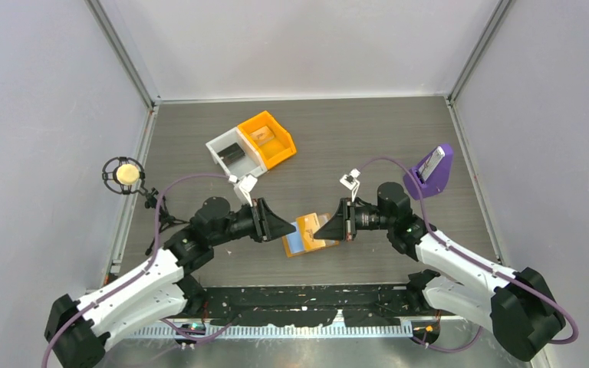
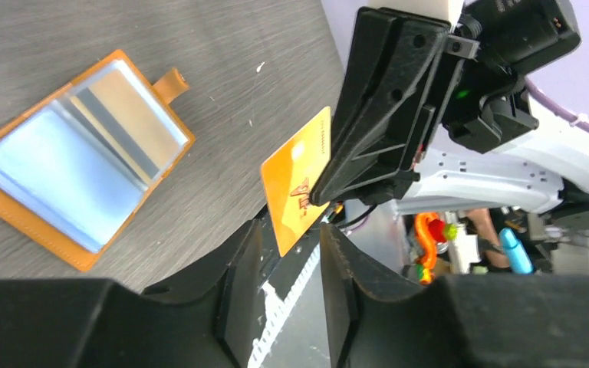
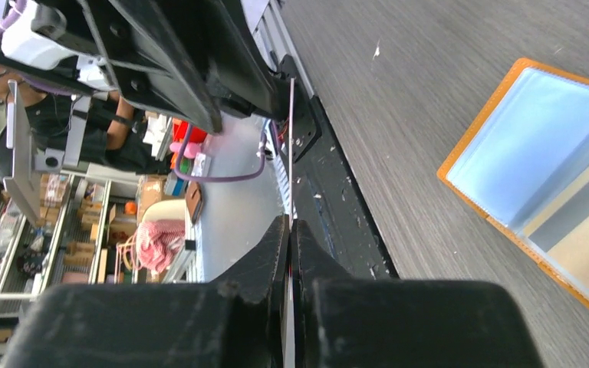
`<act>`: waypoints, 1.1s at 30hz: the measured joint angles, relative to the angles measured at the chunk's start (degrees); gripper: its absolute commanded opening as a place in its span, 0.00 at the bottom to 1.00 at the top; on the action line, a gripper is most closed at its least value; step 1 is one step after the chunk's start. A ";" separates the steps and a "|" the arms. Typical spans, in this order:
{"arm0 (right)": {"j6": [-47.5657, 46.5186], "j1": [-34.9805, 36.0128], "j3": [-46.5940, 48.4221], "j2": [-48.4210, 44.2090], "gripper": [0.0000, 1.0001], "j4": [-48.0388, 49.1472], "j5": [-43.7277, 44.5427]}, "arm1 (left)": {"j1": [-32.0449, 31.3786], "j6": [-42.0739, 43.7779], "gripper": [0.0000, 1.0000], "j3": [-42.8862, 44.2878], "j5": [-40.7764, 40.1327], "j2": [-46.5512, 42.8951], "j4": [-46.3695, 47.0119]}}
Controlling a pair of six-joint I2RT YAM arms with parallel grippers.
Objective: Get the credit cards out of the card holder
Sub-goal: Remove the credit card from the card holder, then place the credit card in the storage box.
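Your right claw [image 3: 290, 230] was clamped on only an edge of the credit card [image 2: 295, 192], left claw [image 2: 290, 239] apart around it, card holder [image 1: 307, 236] open on the tabletop [image 1: 353, 138] nearby; a slip could've dropped it.

One card holder [image 2: 77, 161]; two cards [image 2: 295, 184] (orange)

- Left arm [image 1: 138, 280]: reaches forward and inward over the tabletop. Left tool [image 1: 285, 227] points right, its jaws slightly parted.
- Right arm [image 1: 460, 264]: mirrors the left arm. Right tool [image 1: 324, 228] points left, nose to nose with the left tool, near it but apart. Its jaws are pressed together on an orange card [image 2: 295, 184], whose lower corner sits between the left tool's jaws.
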 measured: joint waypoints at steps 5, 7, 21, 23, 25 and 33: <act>-0.85 1.20 0.00 0.76 0.05 -0.92 -3.43 | 0.02 11.13 0.42 10.56 -0.70 -3.58 -18.08; -1.05 2.99 0.00 1.25 0.05 -1.29 -4.39 | 0.02 15.21 0.42 15.04 -0.24 -3.06 -23.78; -1.20 9.44 0.55 1.95 0.05 -0.35 -6.32 | 0.02 29.46 0.41 28.89 15.54 8.39 -44.00; -1.18 9.44 0.81 1.95 0.05 0.13 -6.60 | 0.02 30.25 0.41 29.97 16.28 9.09 -44.70; -1.16 9.44 0.94 1.92 0.05 0.85 -6.91 | 0.02 30.40 0.41 30.29 17.14 9.88 -44.57; -0.74 9.44 0.98 1.88 0.05 2.43 -7.82 | 0.04 30.40 0.44 30.32 19.21 13.79 -44.17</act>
